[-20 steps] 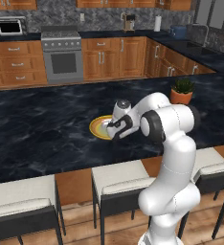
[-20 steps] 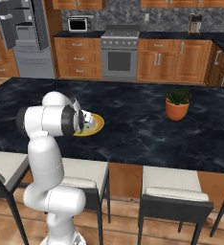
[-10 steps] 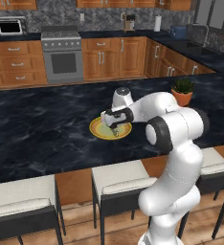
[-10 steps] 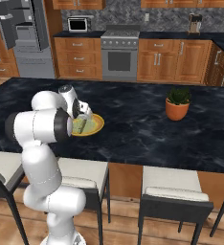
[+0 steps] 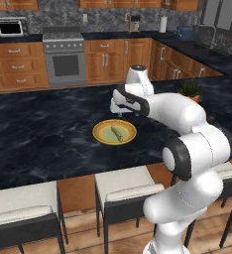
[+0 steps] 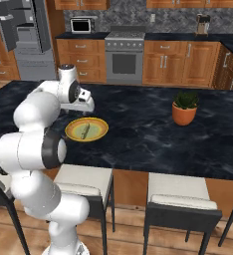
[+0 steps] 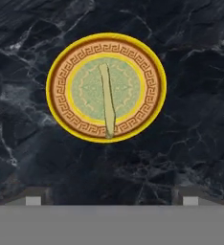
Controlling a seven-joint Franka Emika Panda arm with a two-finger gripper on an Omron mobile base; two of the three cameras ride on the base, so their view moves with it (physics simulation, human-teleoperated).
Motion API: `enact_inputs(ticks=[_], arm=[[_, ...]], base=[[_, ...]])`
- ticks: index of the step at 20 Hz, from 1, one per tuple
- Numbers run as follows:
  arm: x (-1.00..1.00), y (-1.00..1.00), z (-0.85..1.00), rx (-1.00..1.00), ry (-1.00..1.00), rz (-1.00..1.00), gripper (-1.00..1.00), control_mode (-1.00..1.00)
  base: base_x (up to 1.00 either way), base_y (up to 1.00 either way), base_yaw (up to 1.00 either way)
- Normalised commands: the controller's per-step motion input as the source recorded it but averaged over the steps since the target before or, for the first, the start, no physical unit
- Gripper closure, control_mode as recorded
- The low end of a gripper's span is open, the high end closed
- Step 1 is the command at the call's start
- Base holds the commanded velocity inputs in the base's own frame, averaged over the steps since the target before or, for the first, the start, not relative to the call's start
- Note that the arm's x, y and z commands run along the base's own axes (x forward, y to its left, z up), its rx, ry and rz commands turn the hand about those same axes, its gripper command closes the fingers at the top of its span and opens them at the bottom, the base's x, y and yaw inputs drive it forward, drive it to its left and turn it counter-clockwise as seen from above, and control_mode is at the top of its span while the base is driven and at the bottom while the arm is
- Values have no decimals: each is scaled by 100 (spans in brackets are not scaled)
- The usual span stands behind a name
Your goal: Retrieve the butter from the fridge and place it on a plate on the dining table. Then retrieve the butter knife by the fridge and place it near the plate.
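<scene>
Butter (image 7: pixel 106 101): lay lengthwise across the green centre of the plate (image 7: pixel 61 103), one end reaching the patterned rim; released, nothing touching it.
Plate: rested flat on the surface (image 5: pixel 43 134), near its stool-side edge; taken as the landmark below.
Hand (image 5: pixel 119 110): raised above and just beyond the plate, jaws spread wide and empty; finger tips (image 7: pixel 33 197) showed far apart at the bottom of the hand view, well clear of the butter.
Step judged: butter delivered to the plate; knife errand not yet begun.
Butter handling, judged: light, soft, likely slippery; prone to denting under a hard pinch; best taken across its narrow width at mid-length, if regrasped at all.
Butter knife: not made out on the surface around the plate; by the task, expected beside the fridge (image 6: pixel 24 35).
Knife handling, judged: thin, stiff, light; lying flat, hard to get jaws under; best pinched across the handle, jaws closed almost fully.
Fridge: far behind the plate, against the back wall, upper doors standing open.
Potted plant (image 6: pixel 184 107): on the same surface, well apart from the plate, toward the sink side; no obstacle to the plate.
Stools (image 5: pixel 120 188): tucked under the surface edge just below the plate, between base and surface.
Stove (image 5: pixel 64 62): across the aisle behind the plate, with wooden cabinets either side.
Microwave (image 6: pixel 80 25): on the back counter beyond the plate, beside the fridge.
Way around, judged: long surface lay between base and fridge; a drive around it needed.
</scene>
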Motion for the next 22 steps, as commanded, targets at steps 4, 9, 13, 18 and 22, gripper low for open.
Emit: enact_inputs(ticks=[4, 9, 13, 18, 22], arm=[[-99, 0, 98, 0, 8, 0, -100, -100], [-100, -1, 72, 0, 0, 1, -100, -100], [-100, 0, 69, 0, 0, 0, -100, -100], [-100, 0, 27, -1, -4, 0, -100, -100], [-99, -2, -2, 0, -17, 0, -100, -100]], base=[[0, 0, 0], [0, 0, 0], [0, 0, 0], [0, 0, 0], [0, 0, 0]])
